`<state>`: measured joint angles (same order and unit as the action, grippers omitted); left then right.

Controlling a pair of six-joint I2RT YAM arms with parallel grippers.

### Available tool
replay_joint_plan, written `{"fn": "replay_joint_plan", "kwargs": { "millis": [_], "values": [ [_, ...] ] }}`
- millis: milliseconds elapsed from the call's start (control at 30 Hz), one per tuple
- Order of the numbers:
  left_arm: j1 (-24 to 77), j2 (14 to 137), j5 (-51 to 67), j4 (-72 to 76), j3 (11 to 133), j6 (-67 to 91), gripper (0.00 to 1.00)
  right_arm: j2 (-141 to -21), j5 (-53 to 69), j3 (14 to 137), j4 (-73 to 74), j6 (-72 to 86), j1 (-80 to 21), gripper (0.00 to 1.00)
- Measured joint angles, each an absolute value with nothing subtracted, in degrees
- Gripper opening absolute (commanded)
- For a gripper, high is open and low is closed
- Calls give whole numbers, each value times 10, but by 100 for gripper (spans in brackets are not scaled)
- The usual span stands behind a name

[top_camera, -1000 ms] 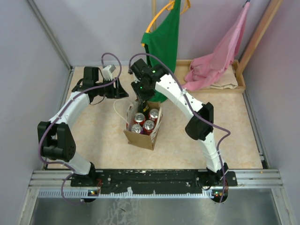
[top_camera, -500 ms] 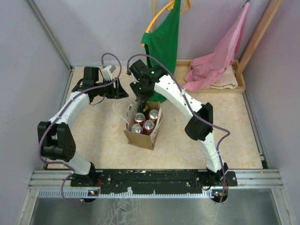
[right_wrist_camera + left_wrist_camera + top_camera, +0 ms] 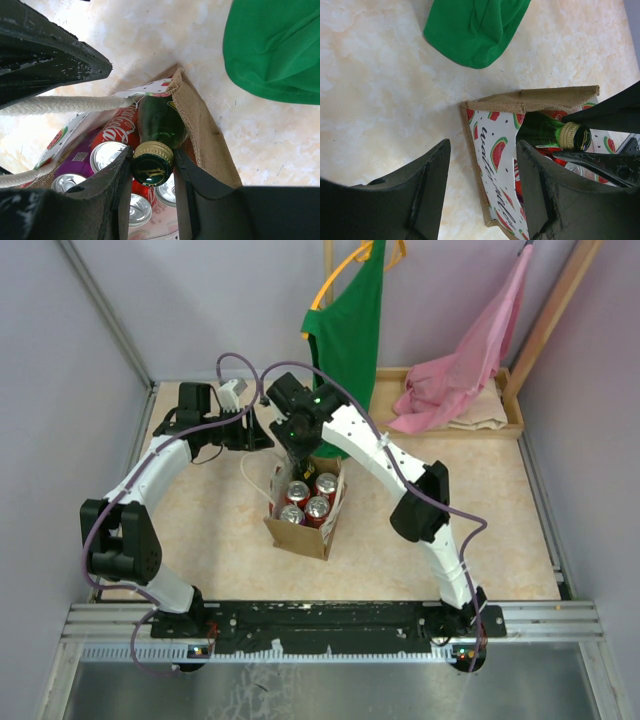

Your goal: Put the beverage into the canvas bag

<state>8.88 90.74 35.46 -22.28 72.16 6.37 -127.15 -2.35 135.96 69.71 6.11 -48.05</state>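
Observation:
The tan canvas bag (image 3: 298, 533) stands at mid-table with several soda cans (image 3: 307, 498) upright inside. My right gripper (image 3: 297, 458) is shut on the gold-capped neck of a green glass bottle (image 3: 160, 122), which leans in the bag's far corner beside the cans (image 3: 107, 155). The right wrist view shows the jaws (image 3: 152, 165) clamping the cap, above the bag wall (image 3: 205, 135). My left gripper (image 3: 262, 435) hovers at the bag's far left. In its wrist view it is open (image 3: 482, 150), astride the bag's edge (image 3: 530, 100), with the bottle (image 3: 542, 132) just beyond. A white rope handle (image 3: 65, 104) runs under its fingers.
A green shirt (image 3: 350, 330) hangs on a hanger behind the bag, its hem close to it (image 3: 275, 50). A pink cloth (image 3: 460, 370) drapes over a wooden tray (image 3: 500, 425) at the back right. Grey walls enclose the table.
My right wrist has shifted a little to the left with the bottle still held in the bag's far corner. The left arm has not moved.

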Motion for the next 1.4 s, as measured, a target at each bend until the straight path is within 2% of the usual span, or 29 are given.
{"fn": "replay_joint_plan", "kwargs": {
  "millis": [133, 267, 333, 433, 600, 1200, 1367, 1400],
  "values": [
    [89, 907, 355, -223, 722, 63, 62, -1271, -27, 1357, 693, 62, -481, 2],
    [89, 907, 355, -223, 722, 63, 62, -1262, -30, 1339, 679, 66, -481, 37],
    [89, 907, 355, -223, 722, 63, 62, -1256, -30, 1328, 670, 68, -481, 48],
    [89, 907, 355, -223, 722, 63, 62, -1253, -18, 1306, 654, 78, -481, 57],
    [89, 907, 355, -223, 722, 62, 62, -1253, -15, 1270, 637, 88, -479, 62],
    [89, 906, 363, -214, 722, 64, 63, -1184, -51, 1263, 604, 114, -469, 66],
    [89, 887, 375, -194, 722, 76, 68, -1145, -67, 1225, 582, 131, -463, 77],
    [89, 880, 378, -187, 722, 79, 70, -1136, -69, 1215, 577, 134, -462, 92]
  ]
}}
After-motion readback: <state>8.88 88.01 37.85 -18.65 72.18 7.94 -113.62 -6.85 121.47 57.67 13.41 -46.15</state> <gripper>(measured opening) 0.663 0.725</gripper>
